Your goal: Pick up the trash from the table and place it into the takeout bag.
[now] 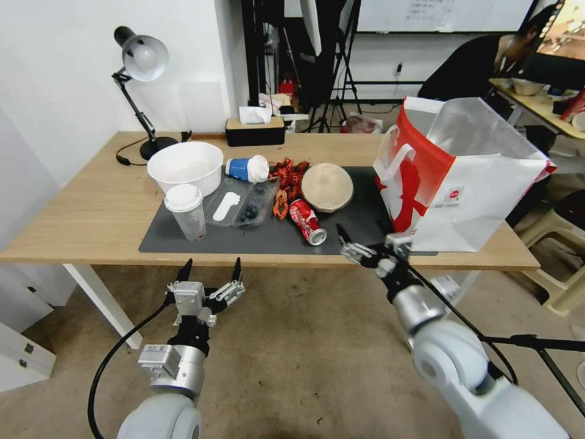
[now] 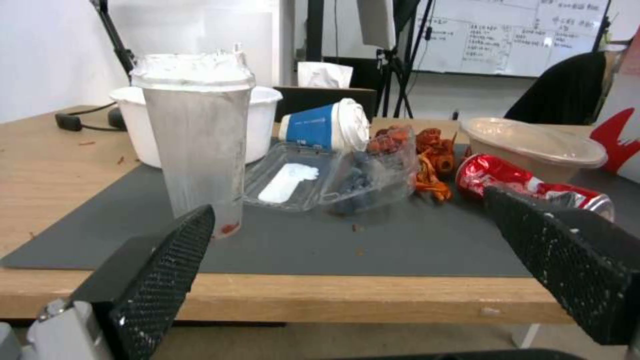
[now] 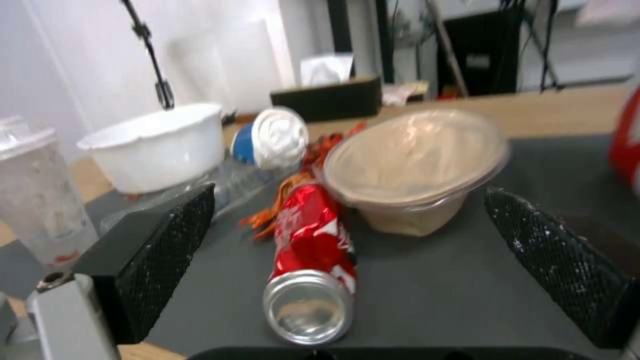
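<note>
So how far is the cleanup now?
Nothing looks done: the crushed red can, beige lidded container, blue-and-white cup and white-lidded clear cup lie on the mat. The right gripper, open, points at the can; the left gripper is open below the table edge. Everything must go into the takeout bag.

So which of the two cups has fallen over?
The blue-and-white cup: it lies on its side beside the white bowl, lid facing the red scraps. The clear cup stands upright at the mat's left end.
</note>
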{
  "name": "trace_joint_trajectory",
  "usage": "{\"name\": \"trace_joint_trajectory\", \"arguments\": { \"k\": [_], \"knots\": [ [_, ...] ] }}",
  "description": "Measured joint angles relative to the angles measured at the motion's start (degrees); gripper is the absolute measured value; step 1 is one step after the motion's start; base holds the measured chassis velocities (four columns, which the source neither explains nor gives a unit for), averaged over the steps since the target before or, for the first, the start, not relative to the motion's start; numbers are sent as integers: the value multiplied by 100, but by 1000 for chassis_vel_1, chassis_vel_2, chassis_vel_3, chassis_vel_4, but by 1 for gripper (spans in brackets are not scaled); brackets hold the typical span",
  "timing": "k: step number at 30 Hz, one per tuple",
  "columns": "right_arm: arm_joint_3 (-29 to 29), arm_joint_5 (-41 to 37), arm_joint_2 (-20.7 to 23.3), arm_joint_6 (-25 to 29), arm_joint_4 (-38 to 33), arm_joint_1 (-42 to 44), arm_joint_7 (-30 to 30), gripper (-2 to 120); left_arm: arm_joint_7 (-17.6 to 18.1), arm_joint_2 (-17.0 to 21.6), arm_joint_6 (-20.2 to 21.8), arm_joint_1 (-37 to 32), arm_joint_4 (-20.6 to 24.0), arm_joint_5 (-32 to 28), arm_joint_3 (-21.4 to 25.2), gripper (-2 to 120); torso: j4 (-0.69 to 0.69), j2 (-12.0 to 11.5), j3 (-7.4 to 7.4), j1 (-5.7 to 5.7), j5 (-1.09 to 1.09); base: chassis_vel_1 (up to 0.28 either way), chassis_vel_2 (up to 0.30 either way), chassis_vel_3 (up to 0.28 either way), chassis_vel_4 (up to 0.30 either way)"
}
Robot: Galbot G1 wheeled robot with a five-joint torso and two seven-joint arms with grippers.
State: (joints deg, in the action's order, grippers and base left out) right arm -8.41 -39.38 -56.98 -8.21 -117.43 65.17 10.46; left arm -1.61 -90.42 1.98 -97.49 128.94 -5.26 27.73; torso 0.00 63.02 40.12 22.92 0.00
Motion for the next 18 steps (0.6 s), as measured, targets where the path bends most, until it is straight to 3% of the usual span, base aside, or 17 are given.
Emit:
{"name": "trace_joint_trajectory", "arguments": {
  "k": [7, 18],
  "knots": [
    [621, -221, -132, -755, 413, -751, 479, 100, 16, -35, -45, -7, -25, 5, 66, 100, -1, 0, -1, 0, 0, 0, 0, 0, 0],
    [1120, -363, -420, -1378, 726, -1267, 1059, 100, 71, -65, -92, -26, -33, 23, 90, 100, -1, 0, -1, 0, 0, 0, 0, 0, 0]
  ]
}}
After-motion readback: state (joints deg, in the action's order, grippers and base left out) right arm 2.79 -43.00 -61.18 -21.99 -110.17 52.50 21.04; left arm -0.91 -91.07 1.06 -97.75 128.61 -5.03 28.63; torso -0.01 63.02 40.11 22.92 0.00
